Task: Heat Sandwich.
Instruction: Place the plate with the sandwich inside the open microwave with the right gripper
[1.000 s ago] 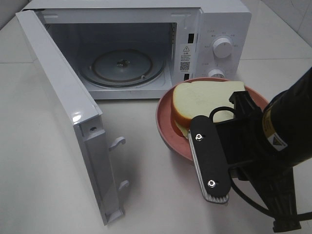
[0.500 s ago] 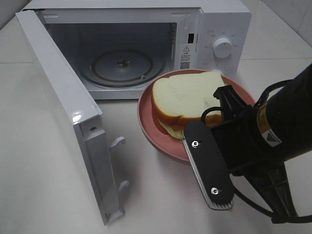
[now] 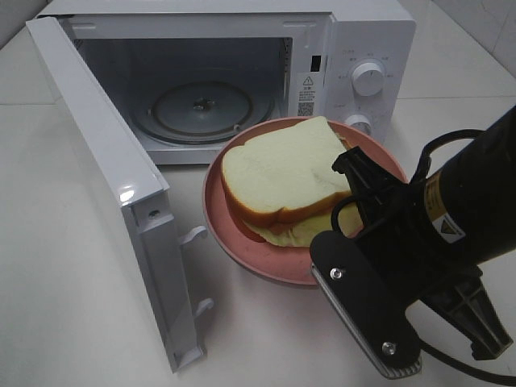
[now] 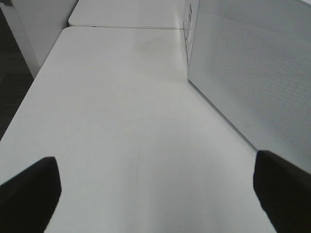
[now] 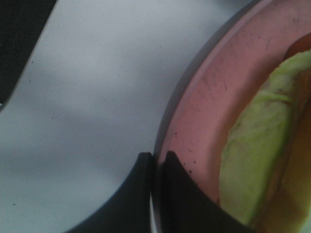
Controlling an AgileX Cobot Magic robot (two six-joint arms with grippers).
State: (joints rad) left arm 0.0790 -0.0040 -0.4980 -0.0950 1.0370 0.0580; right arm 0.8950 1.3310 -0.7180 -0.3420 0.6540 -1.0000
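Observation:
The sandwich (image 3: 278,173), white bread with tan crust and pale yellow-green filling, lies on a round pink plate (image 3: 214,211). My right gripper (image 3: 353,211) is shut on the plate's right rim and holds it above the table, just in front of the open microwave (image 3: 371,48). The right wrist view shows the fingertips (image 5: 141,174) pinching the pink rim (image 5: 204,111), with the filling (image 5: 252,160) beside them. My left gripper (image 4: 155,189) is open and empty over bare table; it does not show in the exterior view.
The microwave door (image 3: 105,177) stands swung open to the left, its outer face also in the left wrist view (image 4: 257,63). A glass turntable (image 3: 201,109) lies inside the cavity. White table (image 3: 64,306) surrounds everything.
My right gripper has carried the plate with the sandwich leftward and closer to the microwave opening. The plate now sits higher and larger in view.

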